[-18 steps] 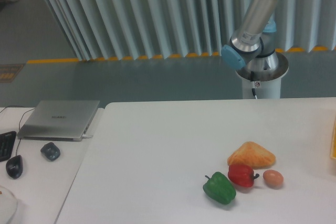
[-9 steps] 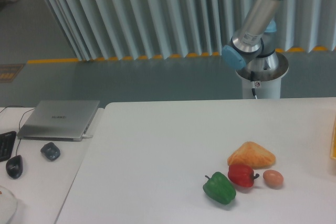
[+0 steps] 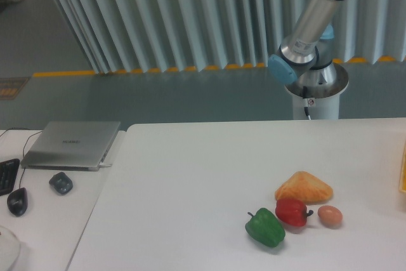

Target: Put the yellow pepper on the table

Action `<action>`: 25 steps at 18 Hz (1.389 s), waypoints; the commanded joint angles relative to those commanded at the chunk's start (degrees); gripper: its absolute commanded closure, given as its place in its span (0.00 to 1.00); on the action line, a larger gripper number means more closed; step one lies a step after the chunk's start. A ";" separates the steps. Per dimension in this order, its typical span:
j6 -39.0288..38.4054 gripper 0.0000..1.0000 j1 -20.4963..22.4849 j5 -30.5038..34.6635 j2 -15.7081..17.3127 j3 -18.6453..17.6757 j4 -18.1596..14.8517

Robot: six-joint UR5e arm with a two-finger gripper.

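table (image 3: 190, 176): white, lower frame
arm (image 3: 311, 20): upper right, running out of frame
gripper: out of view, state unknown
yellow pepper: not visible; direction from gripper can't be judged

Silver tubular arm (image 3: 312, 20) with light-blue joint caps.

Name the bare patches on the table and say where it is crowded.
Free: the table's left and middle, from its left edge to the green pepper, and the far strip behind the bread wedge. Crowded: front right, where wedge, green pepper, red pepper and egg cluster.
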 joint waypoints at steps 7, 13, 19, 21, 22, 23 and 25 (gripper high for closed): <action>-3.60 0.41 -3.51 -1.14 1.93 4.83 -8.26; -9.58 0.41 -8.17 -3.06 4.40 5.37 -10.90; -23.03 0.41 -13.45 -9.49 6.33 5.45 -13.19; -25.84 0.41 -15.20 -9.49 6.25 6.15 -13.02; -27.68 0.41 -15.91 -9.40 6.24 6.33 -12.84; -29.88 0.41 -16.78 -9.40 6.24 6.59 -12.67; -34.45 0.41 -19.33 -9.14 5.98 7.04 -11.79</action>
